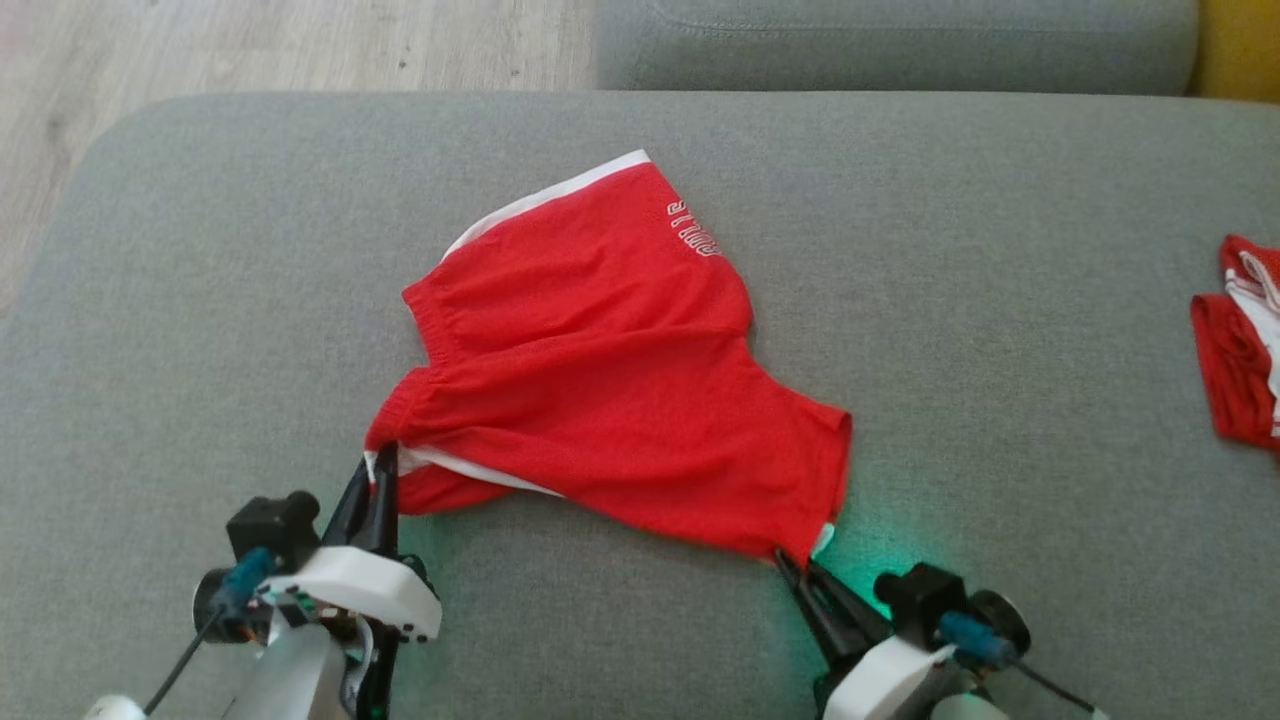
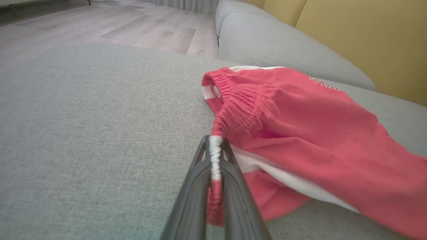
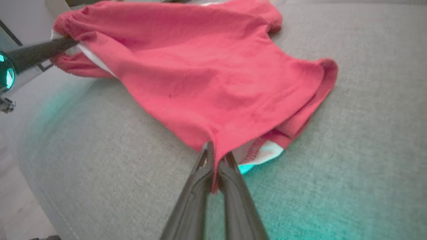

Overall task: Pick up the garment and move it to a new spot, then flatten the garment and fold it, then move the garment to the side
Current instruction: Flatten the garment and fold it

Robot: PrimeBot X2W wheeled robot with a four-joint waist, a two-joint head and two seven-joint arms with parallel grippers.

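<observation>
Grip check: left gripper (image 2: pixel 215 146) clamped tight on white-and-red elastic waistband of red garment (image 2: pixel 300 133). Garment bunched, resting on grey cushion (image 2: pixel 83 133), reaching toward cushion's far edge. Wooden floor (image 2: pixel 116 26) beyond that edge.

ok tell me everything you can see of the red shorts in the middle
The shorts are red, thin, soft-looking fabric with white side trim, a gathered elastic waistband and white lettering near the far edge. They lie crumpled, partly folded over, on the grey cushion. The left gripper has its jaws shut on a waistband corner; the right gripper is closing its jaws on a leg-hem corner.
</observation>
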